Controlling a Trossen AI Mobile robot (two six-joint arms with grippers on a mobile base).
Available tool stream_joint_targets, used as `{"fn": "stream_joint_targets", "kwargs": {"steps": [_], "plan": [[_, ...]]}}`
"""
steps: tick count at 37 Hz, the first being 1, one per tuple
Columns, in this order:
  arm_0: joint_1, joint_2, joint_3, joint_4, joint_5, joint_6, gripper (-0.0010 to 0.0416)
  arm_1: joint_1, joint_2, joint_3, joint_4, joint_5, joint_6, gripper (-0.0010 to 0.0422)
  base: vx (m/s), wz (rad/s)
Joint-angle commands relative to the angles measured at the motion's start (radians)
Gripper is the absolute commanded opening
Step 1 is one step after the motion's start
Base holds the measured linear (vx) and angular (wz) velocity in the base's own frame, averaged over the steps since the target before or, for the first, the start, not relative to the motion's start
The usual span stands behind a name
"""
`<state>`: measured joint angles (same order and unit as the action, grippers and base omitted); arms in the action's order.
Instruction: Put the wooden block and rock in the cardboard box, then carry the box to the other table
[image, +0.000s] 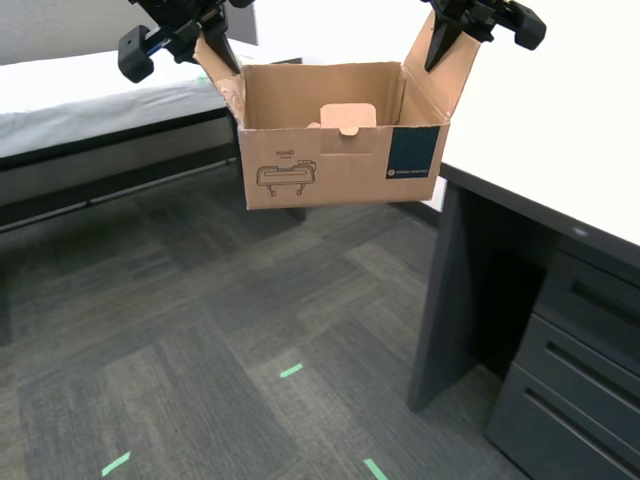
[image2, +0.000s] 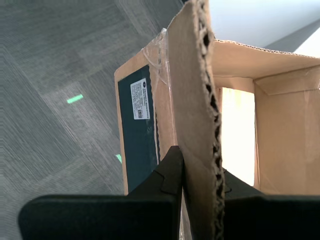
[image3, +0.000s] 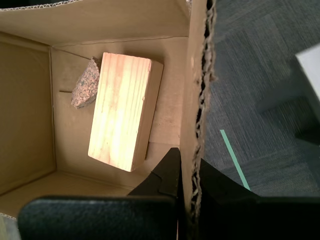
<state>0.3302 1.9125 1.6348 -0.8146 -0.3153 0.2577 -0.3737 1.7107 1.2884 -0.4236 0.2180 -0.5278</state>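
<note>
Pinching fingers hold both raised flaps: our first gripper (image3: 190, 172) has its black jaws pressed onto one corrugated flap, and our second gripper (image2: 197, 175) clamps the other flap the same way. Between them hangs the brown corrugated cardboard box (image: 340, 150), lifted clear of the grey carpet (image: 200, 330) in the upper middle of the exterior view, its dark teal label square (image: 414, 153) and line drawing facing the camera.

Inside, as the first wrist view shows, the pale, straight-grained rectangular wooden block (image3: 121, 111) lies flat on the box floor, and the small, rough, speckled pinkish-beige rock (image3: 84, 85) sits touching one of its long edges (so loading looks done, by our reading).

What we judge remains is the carry and the set-down. Farther off, at the upper left of the exterior view, stands the table under wrinkled white sheeting (image: 80, 95); the smooth pale table with dark drawers (image: 560, 140) fills the right.
</note>
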Motion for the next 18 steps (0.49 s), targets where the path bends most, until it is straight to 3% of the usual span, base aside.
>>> {"fn": "stream_joint_targets", "kwargs": {"steps": [1, 13, 18], "plan": [[0.000, -0.001, 0.002, 0.003, -0.003, 0.000, -0.0001, -0.002, -0.002, 0.002, 0.006, 0.003, 0.008, -0.0001, 0.096, 0.073], [0.000, -0.001, 0.002, -0.001, -0.003, -0.002, -0.0001, -0.002, -0.002, 0.002, 0.006, 0.003, 0.003, -0.0001, 0.100, 0.040], [0.000, -0.001, 0.002, -0.002, -0.003, -0.009, -0.0001, -0.002, -0.002, 0.002, 0.004, 0.003, -0.034, -0.0001, 0.097, -0.002]]}}
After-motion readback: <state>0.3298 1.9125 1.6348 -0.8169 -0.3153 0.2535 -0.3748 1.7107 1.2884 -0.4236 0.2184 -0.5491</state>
